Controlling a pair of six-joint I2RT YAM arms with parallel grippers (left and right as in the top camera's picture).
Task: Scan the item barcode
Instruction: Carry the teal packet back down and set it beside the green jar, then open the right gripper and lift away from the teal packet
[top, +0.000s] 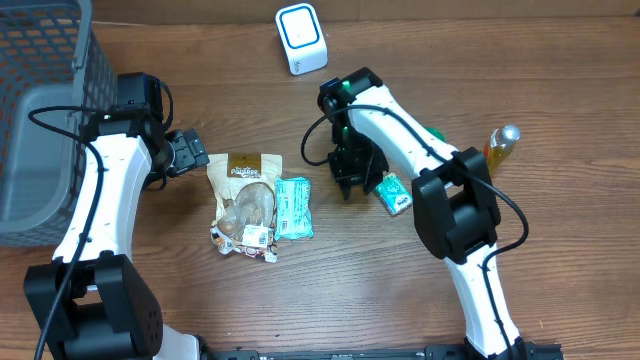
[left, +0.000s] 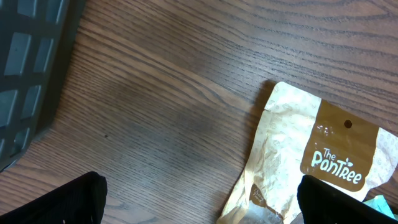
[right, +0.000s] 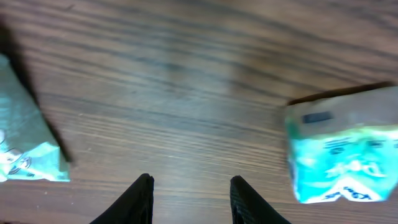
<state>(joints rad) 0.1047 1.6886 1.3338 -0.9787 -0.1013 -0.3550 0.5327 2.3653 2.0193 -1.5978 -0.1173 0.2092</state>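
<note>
Overhead, the right gripper (top: 350, 178) hangs over bare wood between a teal packet (top: 293, 207) and a small green carton (top: 395, 193), its fingers partly apart and holding nothing. The left gripper (top: 190, 155) is spread wide beside the brown Pantree pouch (top: 242, 185). The white scanner (top: 301, 39) sits farther back on the table (top: 380, 290), well apart from these.

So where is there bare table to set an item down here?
The table is bare between the scanner and the brown pouch, and along the near edge below the teal packet. It is crowded around pouch, packet and small box.
</note>
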